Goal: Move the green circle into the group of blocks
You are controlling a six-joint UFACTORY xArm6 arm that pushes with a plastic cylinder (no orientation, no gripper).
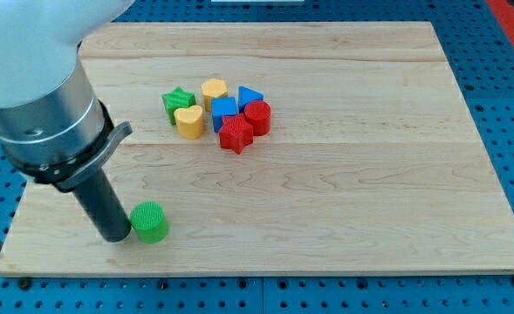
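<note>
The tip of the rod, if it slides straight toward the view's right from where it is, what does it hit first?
My tip would meet the green circle first; it sits immediately at the tip's right, apparently touching, though depth is hard to judge. The group of blocks lies well up the board, off that line.

No text, label, brand, number or sign can be read anywhere here, neither on the blocks, the wooden board nor the arm.

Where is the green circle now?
The green circle lies near the board's bottom-left corner in the camera view, right beside my tip on its right, far below-left of the group of blocks.
</note>
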